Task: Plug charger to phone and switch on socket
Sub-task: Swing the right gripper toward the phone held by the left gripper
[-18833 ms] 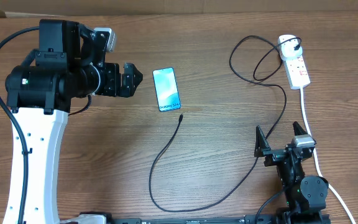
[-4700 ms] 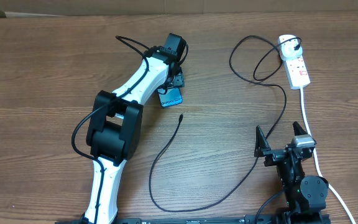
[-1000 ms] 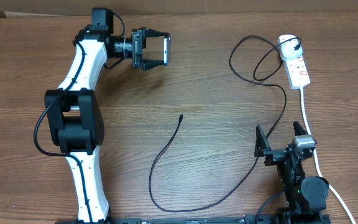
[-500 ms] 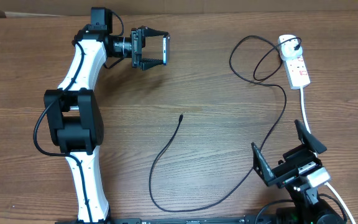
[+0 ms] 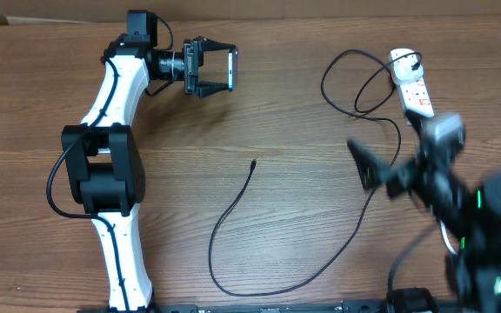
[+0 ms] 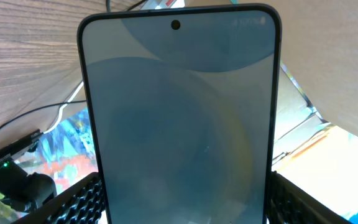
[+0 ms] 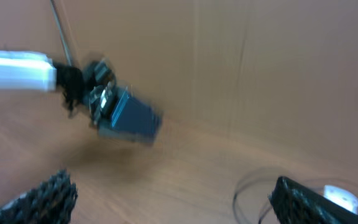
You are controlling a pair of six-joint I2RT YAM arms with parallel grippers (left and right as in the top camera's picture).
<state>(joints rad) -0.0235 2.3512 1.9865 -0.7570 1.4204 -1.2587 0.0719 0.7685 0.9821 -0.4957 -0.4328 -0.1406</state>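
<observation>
My left gripper [image 5: 218,68] is shut on the phone [image 5: 233,68] and holds it on edge above the far left of the table. In the left wrist view the phone [image 6: 179,118] fills the frame between my fingers [image 6: 182,208]. The charger, a thin black cable [image 5: 233,209], lies looped on the table with its connector tip [image 5: 253,163] free at mid-table. The socket [image 5: 411,85], a white power strip, lies at the far right with a black plug in it. My right gripper [image 5: 388,174] is open, empty and blurred, up above the right side. Its wrist view [image 7: 179,199] shows the held phone [image 7: 129,119] and the socket [image 7: 340,194].
A white power cord [image 5: 426,148] runs from the socket toward the front right. The cable makes a loop [image 5: 355,83] left of the socket. Cardboard [image 7: 260,62] stands behind the table.
My right arm has risen from the front right edge and swung up over the right side, in blurred motion. The left arm holds the phone still.
</observation>
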